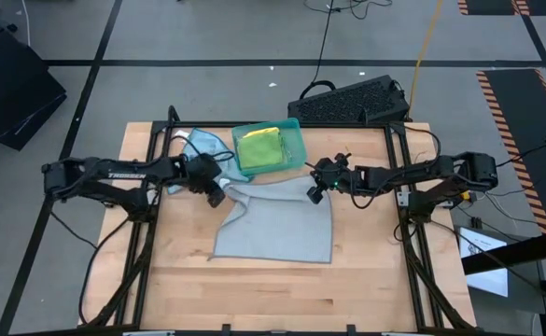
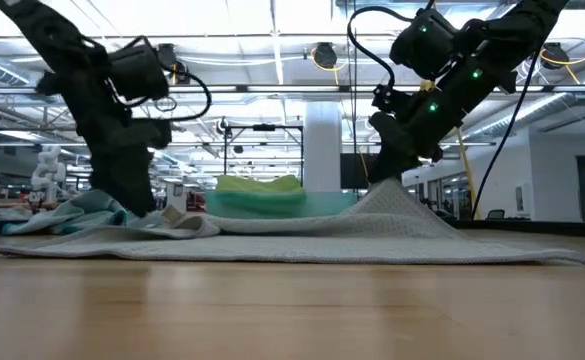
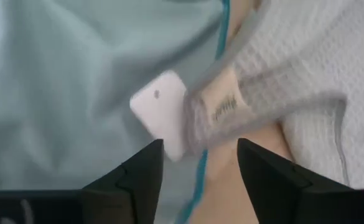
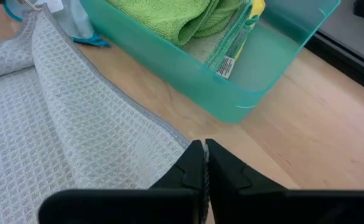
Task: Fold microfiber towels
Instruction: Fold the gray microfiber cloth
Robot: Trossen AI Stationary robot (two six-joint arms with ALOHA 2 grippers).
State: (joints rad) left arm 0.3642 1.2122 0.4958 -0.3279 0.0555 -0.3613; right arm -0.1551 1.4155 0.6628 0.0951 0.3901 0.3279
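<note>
A grey waffle-weave microfiber towel [image 1: 277,224] lies spread on the light wooden table [image 1: 254,289], roughly in the middle, its near edge flat and its two far corners drawn toward the arms. The left gripper [image 1: 215,191] is low over the towel's far-left corner; in the left wrist view its two dark fingers [image 3: 135,180] stand spread apart, with the towel's hem and a small white care tag [image 3: 163,112] lying just ahead of the gap, not pinched. The right gripper [image 1: 315,189] is at the towel's far-right corner; its fingers are pressed together, and in the low view the cloth rises to a peak at the fingertips [image 2: 384,180], so that corner is pinched and lifted off the table.

A crumpled light blue microfiber towel [image 1: 196,151] lies on the far left, just behind the left gripper and touching the grey towel's corner. Between the two arms, on the far side, sits a teal translucent plastic tray [image 1: 296,131] holding folded green and yellow microfiber towels [image 1: 261,147], just beyond the grey towel's far edge.
</note>
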